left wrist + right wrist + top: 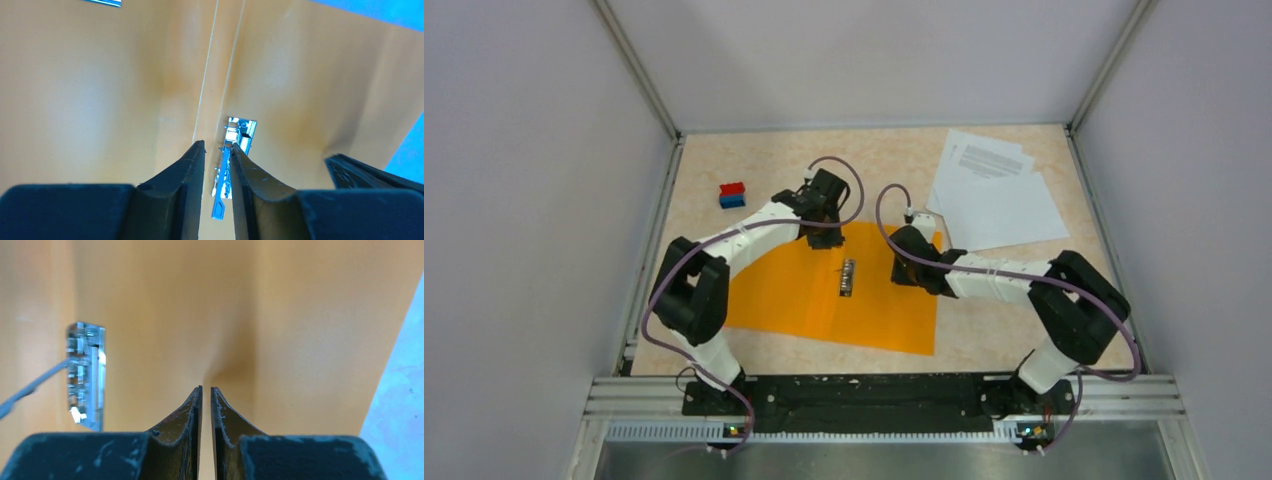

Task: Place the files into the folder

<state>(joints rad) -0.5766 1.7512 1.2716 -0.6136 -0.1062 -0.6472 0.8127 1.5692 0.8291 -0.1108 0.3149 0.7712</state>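
Note:
The orange folder (794,290) lies open and flat in the middle of the table, its metal clip (848,277) at the centre fold. The files (999,190), a few white sheets, one with printed lines, lie at the back right, apart from the folder. My left gripper (826,238) is at the folder's far edge over the fold. In the left wrist view its jaws (218,145) stand a narrow gap apart, holding nothing, with the clip (241,130) just ahead. My right gripper (911,268) is over the folder's right half (300,330), jaws (206,388) nearly together and empty, with the clip (86,375) to its left.
A small red-and-blue block (732,194) sits at the back left on the table. Grey walls close in the table on the left, back and right. The rail with the arm bases (864,395) runs along the near edge.

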